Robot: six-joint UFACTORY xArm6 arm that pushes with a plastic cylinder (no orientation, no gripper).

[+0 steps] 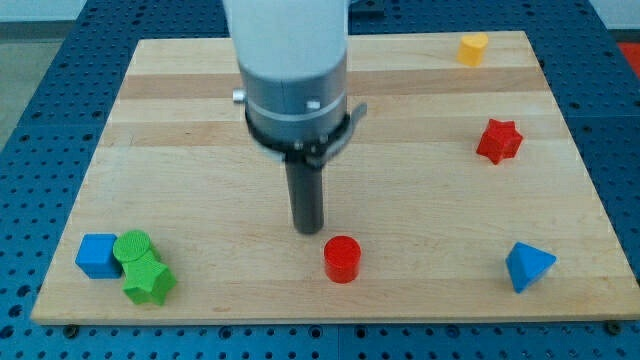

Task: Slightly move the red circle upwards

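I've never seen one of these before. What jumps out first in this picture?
The big pale arm dominates the view's top centre, ending in a dark rod whose tip sits just above and left of the red circle, apparently not touching. Coloured blocks dot the wooden board: a blue cube and two green blocks bunched at bottom left, a red star, yellow block and blue triangle at right.

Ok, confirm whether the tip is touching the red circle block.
No: my tip sits just above-left of the red circle block, with bare wood between them.
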